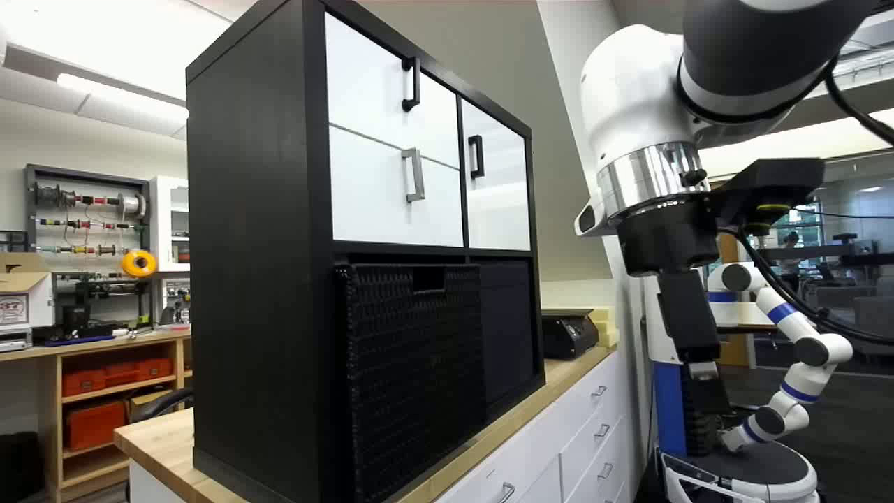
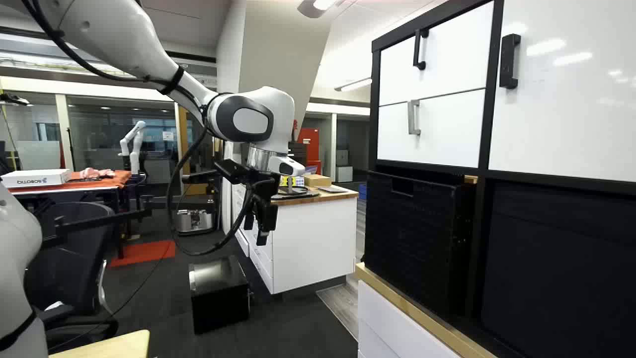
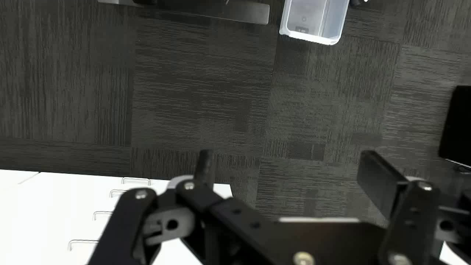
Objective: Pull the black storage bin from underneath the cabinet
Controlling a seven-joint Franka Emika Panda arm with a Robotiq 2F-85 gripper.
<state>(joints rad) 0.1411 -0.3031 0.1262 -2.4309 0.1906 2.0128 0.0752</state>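
Big black cabinet [image 1: 251,244] hogs the foreground in an exterior view, black storage bin [image 1: 419,377] sticking partway out of its lower cubby, under two white drawers [image 1: 380,199]. Gripper [image 3: 285,165] hangs well apart from it, spread wide.

Clear tub [image 3: 312,22], dark carpet [image 3: 202,99], black office chair [image 2: 69,268]

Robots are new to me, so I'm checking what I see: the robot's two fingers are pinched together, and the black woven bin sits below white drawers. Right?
Not quite: the fingers aren't pinched together. The wrist view shows the gripper open, with a wide gap between them. The black woven bin does sit below white drawers, as you say.
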